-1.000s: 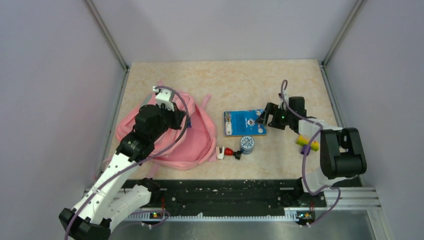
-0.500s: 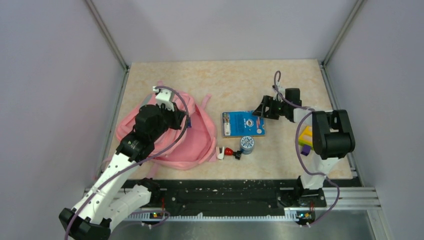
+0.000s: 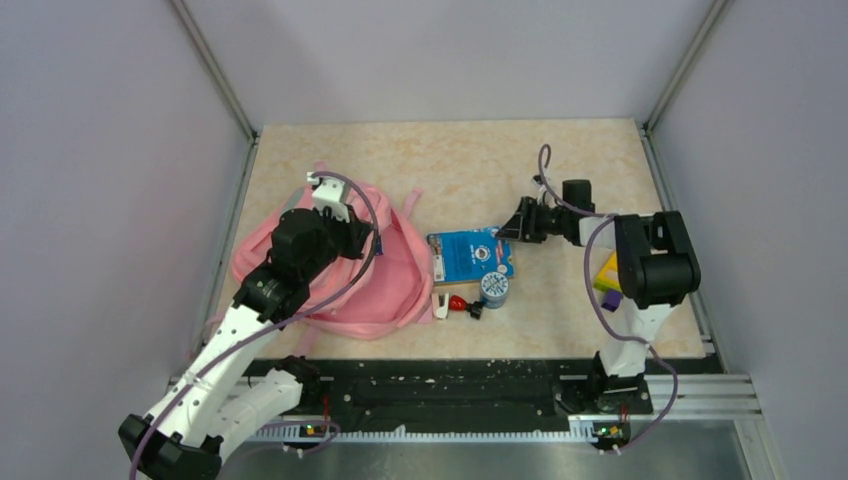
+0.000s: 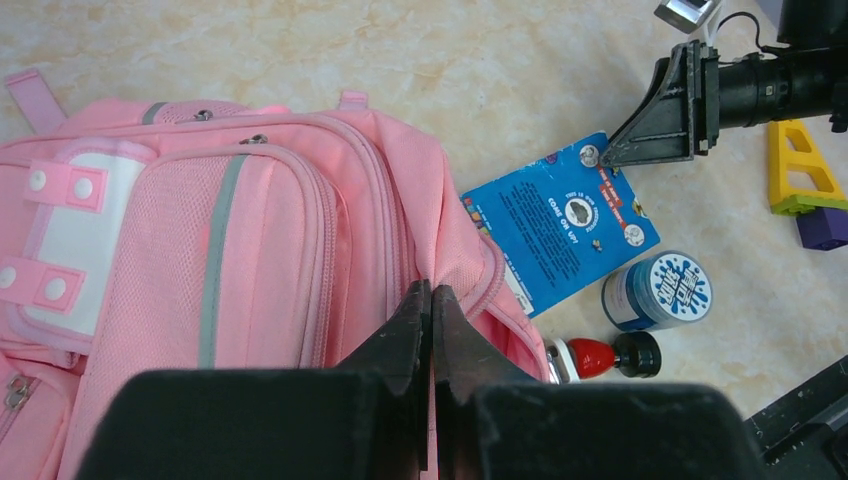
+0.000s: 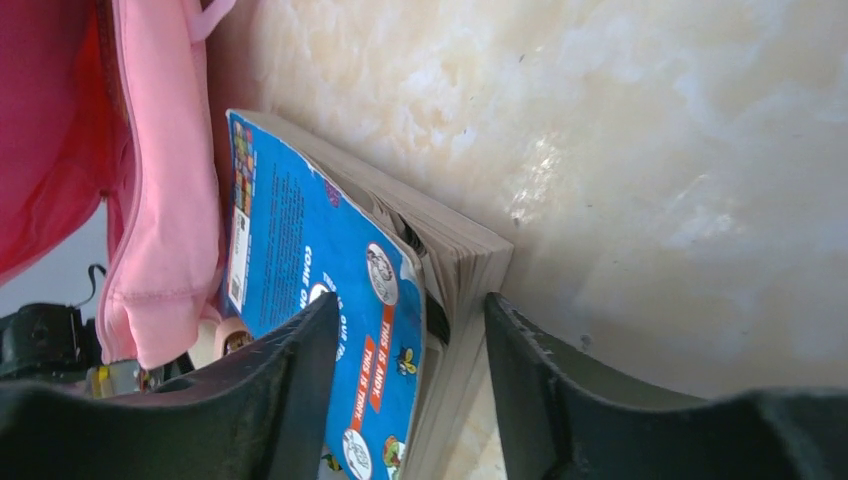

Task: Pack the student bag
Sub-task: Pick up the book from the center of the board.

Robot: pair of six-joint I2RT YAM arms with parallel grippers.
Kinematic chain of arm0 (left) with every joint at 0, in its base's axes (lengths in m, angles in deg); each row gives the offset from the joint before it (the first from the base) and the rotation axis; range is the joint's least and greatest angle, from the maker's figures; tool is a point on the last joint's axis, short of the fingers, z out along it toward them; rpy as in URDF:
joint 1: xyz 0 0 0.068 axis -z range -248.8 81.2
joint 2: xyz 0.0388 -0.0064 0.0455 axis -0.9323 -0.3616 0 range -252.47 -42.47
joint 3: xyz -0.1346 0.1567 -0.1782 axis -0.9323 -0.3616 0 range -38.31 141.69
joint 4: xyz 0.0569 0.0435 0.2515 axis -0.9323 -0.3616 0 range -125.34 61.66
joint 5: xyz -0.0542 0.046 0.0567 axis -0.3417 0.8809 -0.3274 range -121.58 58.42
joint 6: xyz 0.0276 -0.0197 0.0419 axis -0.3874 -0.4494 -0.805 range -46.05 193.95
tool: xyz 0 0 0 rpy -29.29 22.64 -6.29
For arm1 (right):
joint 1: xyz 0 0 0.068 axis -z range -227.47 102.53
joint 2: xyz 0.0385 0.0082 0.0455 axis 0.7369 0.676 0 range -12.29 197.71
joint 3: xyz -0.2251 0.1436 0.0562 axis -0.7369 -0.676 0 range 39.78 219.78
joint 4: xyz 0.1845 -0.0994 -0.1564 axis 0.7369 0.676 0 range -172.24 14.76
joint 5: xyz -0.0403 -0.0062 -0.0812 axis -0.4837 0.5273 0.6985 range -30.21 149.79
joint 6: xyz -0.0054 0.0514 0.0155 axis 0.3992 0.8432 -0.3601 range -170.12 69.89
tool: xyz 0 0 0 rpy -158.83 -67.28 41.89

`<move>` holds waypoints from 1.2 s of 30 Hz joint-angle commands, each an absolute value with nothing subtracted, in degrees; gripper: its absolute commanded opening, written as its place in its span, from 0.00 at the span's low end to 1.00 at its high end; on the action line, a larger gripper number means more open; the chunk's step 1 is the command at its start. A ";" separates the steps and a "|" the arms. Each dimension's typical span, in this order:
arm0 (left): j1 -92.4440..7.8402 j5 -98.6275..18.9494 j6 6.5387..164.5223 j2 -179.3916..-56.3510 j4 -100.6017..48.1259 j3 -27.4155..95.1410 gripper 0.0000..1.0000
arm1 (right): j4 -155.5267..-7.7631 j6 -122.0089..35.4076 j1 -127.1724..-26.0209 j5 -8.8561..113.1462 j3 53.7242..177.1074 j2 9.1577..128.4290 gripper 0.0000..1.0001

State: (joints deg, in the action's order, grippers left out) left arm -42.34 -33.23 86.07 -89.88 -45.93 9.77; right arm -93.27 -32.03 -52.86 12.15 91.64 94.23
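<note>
blue book (image 3: 470, 255) | round blue tub (image 3: 494, 288) beside it | red-capped piece (image 3: 458, 303) (small) | yellow block (image 4: 797, 165), purple block (image 4: 822, 228)

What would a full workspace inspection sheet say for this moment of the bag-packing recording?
Surface: beige marbled tabletop; no spills seen.
Job's things: pink student bag lies at the left; blue book lies against its edge.
Clutter: round blue tub, red-capped item, yellow and purple blocks at the right.
Grippers: left gripper shut on the bag's zip edge; right gripper open, fingers either side of the book's corner.
Cables: purple cables run along both arms; no snag seen.
Surroundings: plain grey walls; black rail at the near edge.
</note>
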 commanded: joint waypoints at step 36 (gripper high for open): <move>-42.10 -35.62 83.92 -90.36 -39.50 9.95 0.27 | -105.65 -25.79 -64.48 23.53 92.61 82.49 0.00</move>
State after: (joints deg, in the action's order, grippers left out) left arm -42.34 -33.47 85.59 -90.71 -46.52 9.75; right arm -98.03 -28.77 -63.57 20.10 93.34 91.70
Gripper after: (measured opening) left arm 0.072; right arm 0.047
